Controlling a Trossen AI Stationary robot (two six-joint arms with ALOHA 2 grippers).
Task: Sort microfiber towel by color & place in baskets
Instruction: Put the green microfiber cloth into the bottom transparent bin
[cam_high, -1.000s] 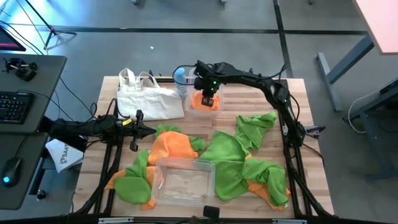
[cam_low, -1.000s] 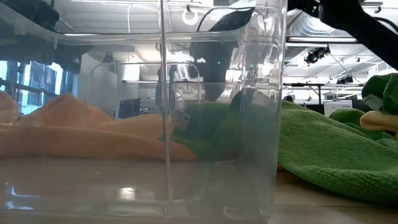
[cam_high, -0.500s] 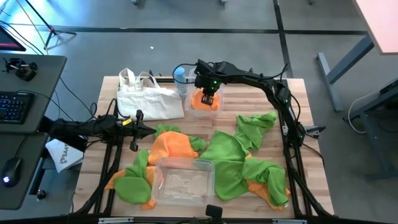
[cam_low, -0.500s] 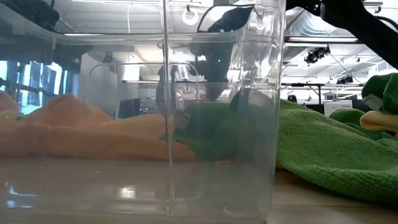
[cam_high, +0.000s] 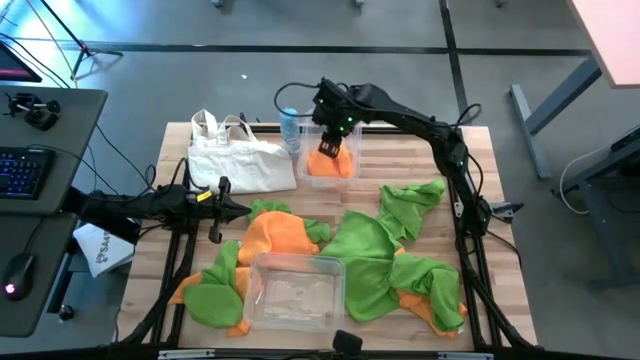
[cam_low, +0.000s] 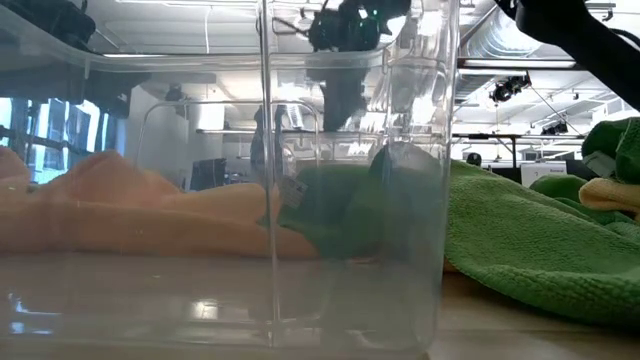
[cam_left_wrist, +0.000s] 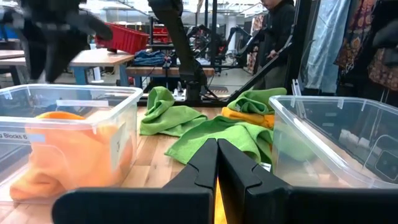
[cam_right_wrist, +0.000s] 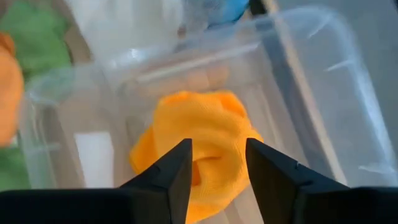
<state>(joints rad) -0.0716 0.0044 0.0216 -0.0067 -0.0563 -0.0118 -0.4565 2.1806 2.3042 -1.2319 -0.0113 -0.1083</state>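
Note:
An orange towel (cam_right_wrist: 202, 140) lies bunched on the floor of the far clear basket (cam_high: 345, 172). My right gripper (cam_right_wrist: 217, 165) hangs open above it, fingers pointing down, touching nothing; it also shows in the high view (cam_high: 333, 145). A second clear basket (cam_high: 292, 290) stands at the near edge. Between the baskets, green towels (cam_high: 365, 255) and orange towels (cam_high: 280, 235) lie loose on the table. My left gripper (cam_left_wrist: 217, 165) waits shut and level at the table's left side (cam_high: 240, 210).
A white tote bag (cam_high: 235, 160) lies at the far left, with a blue-capped bottle (cam_high: 290, 125) next to the far basket. More green and orange cloth is heaped at the near left (cam_high: 215, 290) and near right (cam_high: 430, 290). A person stands beyond the table (cam_left_wrist: 277, 25).
My right gripper has risen straight up out of the far basket. The orange towel has stayed behind, lying in the basket.

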